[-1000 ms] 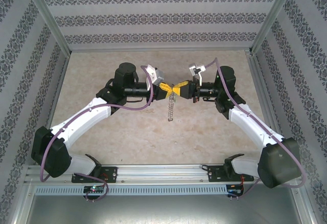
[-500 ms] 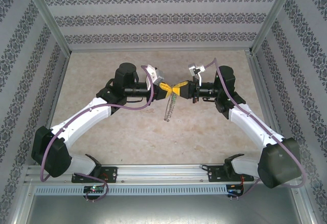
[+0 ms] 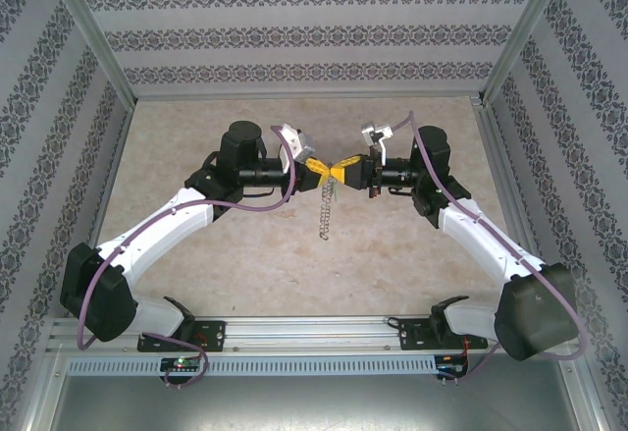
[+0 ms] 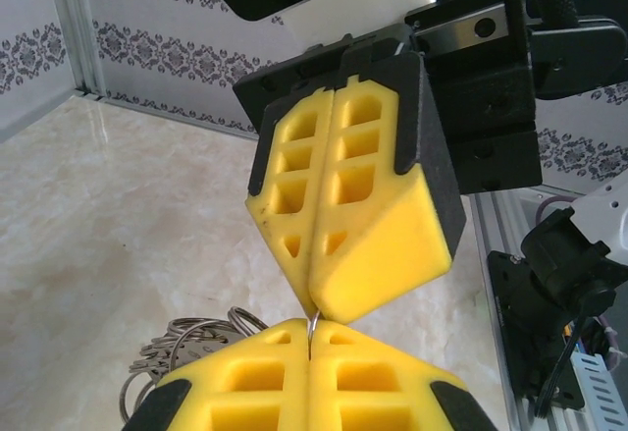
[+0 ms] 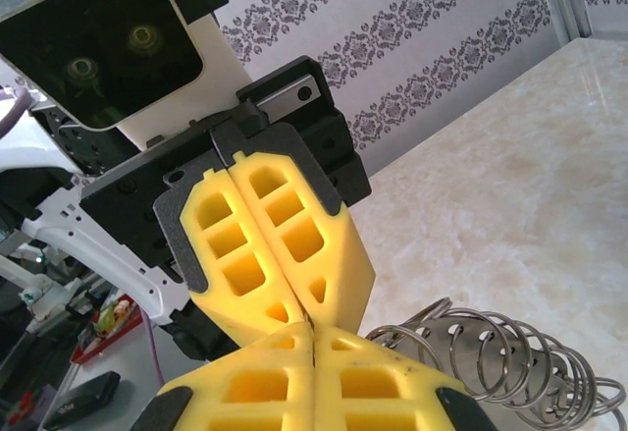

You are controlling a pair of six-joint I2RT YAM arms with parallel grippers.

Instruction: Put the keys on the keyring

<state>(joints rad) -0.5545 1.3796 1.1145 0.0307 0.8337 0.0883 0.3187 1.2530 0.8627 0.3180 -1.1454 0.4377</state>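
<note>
Aloft, both pincers (image 3: 320, 168) (image 3: 343, 170) pinch keyring (image 3: 325, 213)

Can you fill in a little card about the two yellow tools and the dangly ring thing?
Left tool: shut
Right tool: shut, tip to tip with the left one
Pinched by both: a thin wire of the keyring
Rest of it: dangles below the tips as a floppy string of rings
Under it: pale table
</note>
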